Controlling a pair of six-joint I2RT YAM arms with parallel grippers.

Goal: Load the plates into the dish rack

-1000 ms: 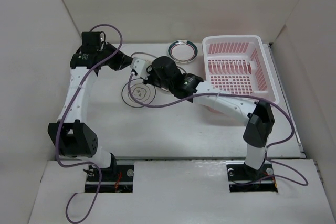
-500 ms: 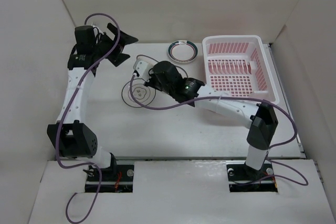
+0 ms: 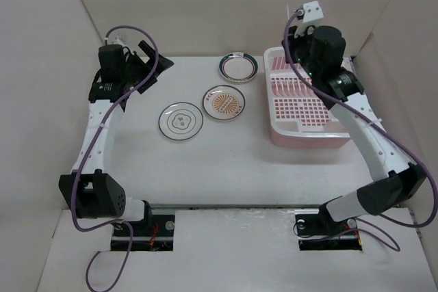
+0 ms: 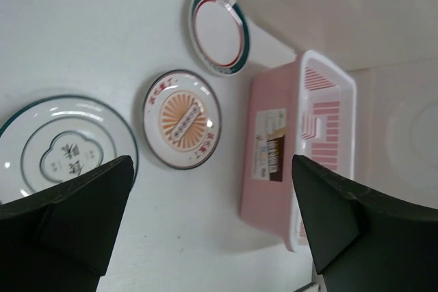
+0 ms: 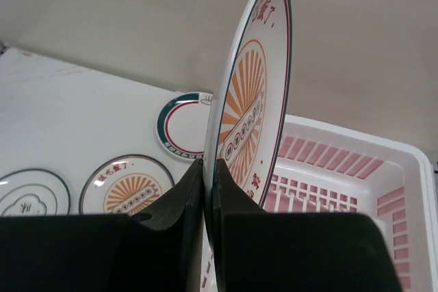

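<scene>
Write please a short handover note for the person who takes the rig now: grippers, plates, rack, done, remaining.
Left gripper: open, empty, raised over the table, far left.
Right gripper: shut on the first orange plate, held on edge above the dish rack.
On the table: second orange plate, ringed plate, teal-rimmed plate.
Done: no plate visibly in the rack.
Remaining: slot this plate, then load the other three.

Upright round white plate with orange sunburst centre (image 5: pixel 248 94): red Chinese characters on rim, illegible; matching flat plate (image 4: pixel 182 120): likewise; white dark-ringed plate (image 4: pixel 65 152): dark centre characters, unreadable; pale pink plastic rack (image 4: pixel 263 200): side sticker (image 4: pixel 273 150), print illegible.
</scene>
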